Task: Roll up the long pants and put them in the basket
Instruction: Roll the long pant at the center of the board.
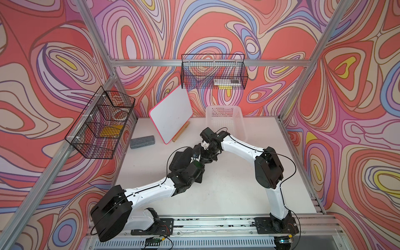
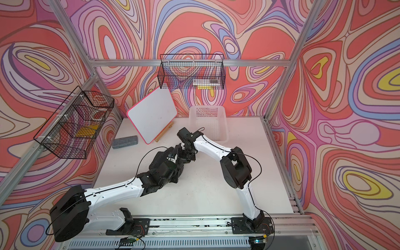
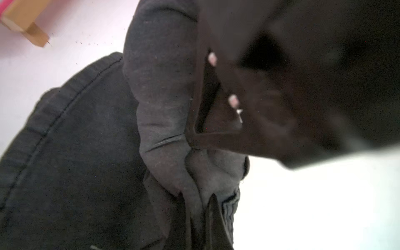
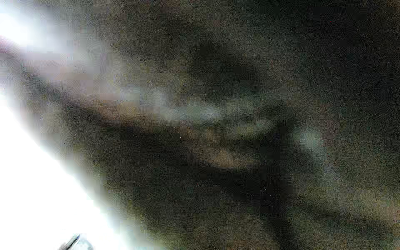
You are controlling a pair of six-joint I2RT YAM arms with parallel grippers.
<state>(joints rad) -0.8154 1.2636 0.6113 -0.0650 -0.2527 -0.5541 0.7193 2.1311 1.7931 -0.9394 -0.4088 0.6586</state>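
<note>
- The long pants [image 1: 180, 159] lie bunched in a dark heap near the middle of the surface [image 1: 233, 186]. Part of the heap is under my left wrist, and both top views show it [image 2: 159, 161].
- My left gripper [image 1: 201, 156] is pressed together on a fold of the pants. In the left wrist view the cloth gathers in at my fingertips [image 3: 213, 216].
- My right gripper [image 1: 208, 151] points down at the same end of the heap, just beside my left one. I cannot tell whether it is spread or pinching, because its own wrist view is a dark blur.
- In the left wrist view a stitched hem [image 3: 65, 104] curves along the heap's outer edge, with bare white surface beyond it.
- On the far side, the grey eraser block [image 1: 142, 142] lies near the heap but apart from it.
- The whiteboard [image 1: 171, 112] leans on its wooden stand [image 1: 181, 132] behind the heap.
- The white plastic basket [image 1: 241, 129] stands close behind my right wrist.
- Bare surface runs between my two arms, from the heap to the near rail [image 1: 216, 223].
- A wire basket [image 1: 101, 123] hangs on the frame by the surface's left edge.
</note>
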